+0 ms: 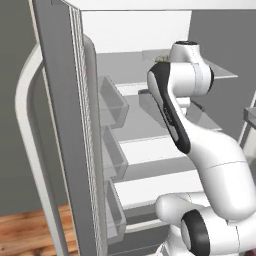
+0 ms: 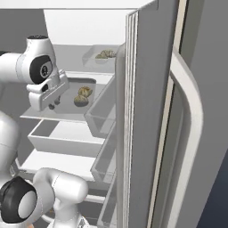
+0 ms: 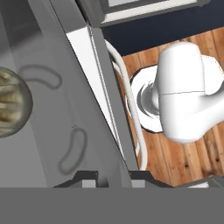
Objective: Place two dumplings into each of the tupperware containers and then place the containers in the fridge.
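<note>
Tupperware container (image 2: 99, 85) with two dumplings (image 2: 82, 96) on fridge (image 1: 65, 100) shelf | hand (image 2: 52, 106) clenched on its near rim

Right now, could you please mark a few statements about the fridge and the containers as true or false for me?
1. The fridge stands open. True.
2. A tupperware container holding two dumplings sits on a fridge shelf by the pincer. True.
3. The shelf above is bare. False: a second container with dumplings rests there.
4. The floor is tiled white. False: the hand view shows wooden floor.
5. The door bins are packed with bottles. False: they look empty.
</note>
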Tool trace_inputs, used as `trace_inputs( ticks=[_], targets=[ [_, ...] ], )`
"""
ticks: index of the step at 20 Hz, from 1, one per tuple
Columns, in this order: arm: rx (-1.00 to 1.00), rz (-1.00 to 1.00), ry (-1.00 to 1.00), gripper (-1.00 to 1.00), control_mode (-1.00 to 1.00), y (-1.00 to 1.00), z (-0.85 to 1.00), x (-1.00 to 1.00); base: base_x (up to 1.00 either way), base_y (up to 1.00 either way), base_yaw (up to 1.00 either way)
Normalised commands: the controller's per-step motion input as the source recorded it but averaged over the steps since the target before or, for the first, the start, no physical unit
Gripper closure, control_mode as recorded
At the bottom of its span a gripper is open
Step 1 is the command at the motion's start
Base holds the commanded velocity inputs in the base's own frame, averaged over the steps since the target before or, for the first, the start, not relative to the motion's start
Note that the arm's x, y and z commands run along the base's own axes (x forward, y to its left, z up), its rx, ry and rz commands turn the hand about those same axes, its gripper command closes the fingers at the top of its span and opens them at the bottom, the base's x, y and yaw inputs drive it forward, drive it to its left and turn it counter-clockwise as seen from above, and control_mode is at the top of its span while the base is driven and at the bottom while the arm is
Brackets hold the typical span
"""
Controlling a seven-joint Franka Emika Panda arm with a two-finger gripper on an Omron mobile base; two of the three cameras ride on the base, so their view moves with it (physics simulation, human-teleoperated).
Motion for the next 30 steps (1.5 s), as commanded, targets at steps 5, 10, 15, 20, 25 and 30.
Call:
trace_inputs(
  ticks=[5, 10, 15, 20, 25, 30],
  targets=[
    [0.0, 0.0, 0.0, 1.0, 1.0, 0.0, 0.0, 0.0, 0.2, 0.0, 0.0],
    [0.0, 0.0, -0.1, 1.0, -1.0, -0.09, -0.55, 0.0, 0.0, 0.0, 0.0],
    [0.0, 0.0, -0.12, 1.0, -1.0, -0.19, -0.73, 0.26, 0.0, 0.0, 0.0],
    [0.0, 0.01, -0.07, 1.0, -1.0, -0.16, -0.52, 0.54, 0.0, 0.0, 0.0],
    [0.01, 0.0, -0.1, 1.0, -1.0, -0.01, -0.36, 0.75, 0.0, 0.0, 0.0],
    [0.01, 0.0, -0.18, 1.0, -1.0, 0.0, -0.34, 0.62, 0.0, 0.0, 0.0]
  ],
)
